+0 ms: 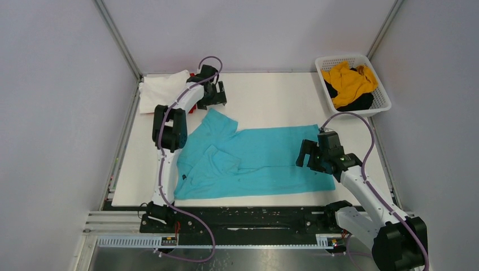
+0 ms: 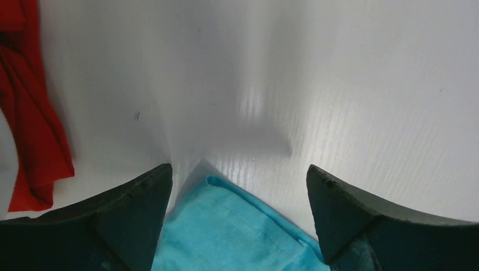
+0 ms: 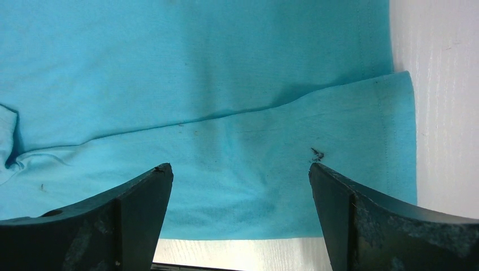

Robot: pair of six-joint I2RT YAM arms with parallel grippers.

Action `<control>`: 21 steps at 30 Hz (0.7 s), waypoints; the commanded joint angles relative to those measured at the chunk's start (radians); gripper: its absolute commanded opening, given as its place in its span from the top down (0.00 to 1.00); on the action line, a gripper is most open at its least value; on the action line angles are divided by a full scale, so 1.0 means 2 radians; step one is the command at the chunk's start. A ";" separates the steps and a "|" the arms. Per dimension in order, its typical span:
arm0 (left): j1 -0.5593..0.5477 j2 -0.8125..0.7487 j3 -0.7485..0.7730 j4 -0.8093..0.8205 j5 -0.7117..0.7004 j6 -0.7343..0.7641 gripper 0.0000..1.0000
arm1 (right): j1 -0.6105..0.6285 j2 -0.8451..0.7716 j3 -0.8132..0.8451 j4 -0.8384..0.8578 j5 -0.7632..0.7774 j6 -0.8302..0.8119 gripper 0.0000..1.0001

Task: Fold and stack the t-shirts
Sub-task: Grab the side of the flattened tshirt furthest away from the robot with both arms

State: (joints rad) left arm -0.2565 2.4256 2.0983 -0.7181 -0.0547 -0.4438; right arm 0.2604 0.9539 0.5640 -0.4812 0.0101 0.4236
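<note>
The turquoise t-shirt [image 1: 248, 161] lies spread on the white table, partly folded, with one sleeve pointing to the far left. My left gripper [image 1: 216, 93] is open just above that sleeve's tip [image 2: 237, 226], holding nothing. My right gripper [image 1: 312, 155] is open and empty over the shirt's right hem [image 3: 237, 141]. A folded white shirt [image 1: 161, 90] lies at the far left corner. A red shirt [image 2: 31, 113] lies beside it, mostly hidden by the left arm in the top view. A mustard-yellow shirt [image 1: 349, 82] and a black shirt [image 1: 358, 103] lie in the basket.
A white plastic lattice basket [image 1: 379, 84] stands at the far right corner. Grey walls enclose the table on three sides. The black rail [image 1: 243, 217] with the arm bases runs along the near edge.
</note>
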 commanded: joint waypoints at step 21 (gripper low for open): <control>-0.016 0.004 -0.015 -0.050 -0.060 0.043 1.00 | 0.001 -0.001 0.028 -0.002 0.083 0.016 0.01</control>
State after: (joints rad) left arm -0.2874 2.4191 2.0811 -0.7834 -0.1272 -0.3836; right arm 0.2604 0.9424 0.5648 -0.4820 0.0612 0.4194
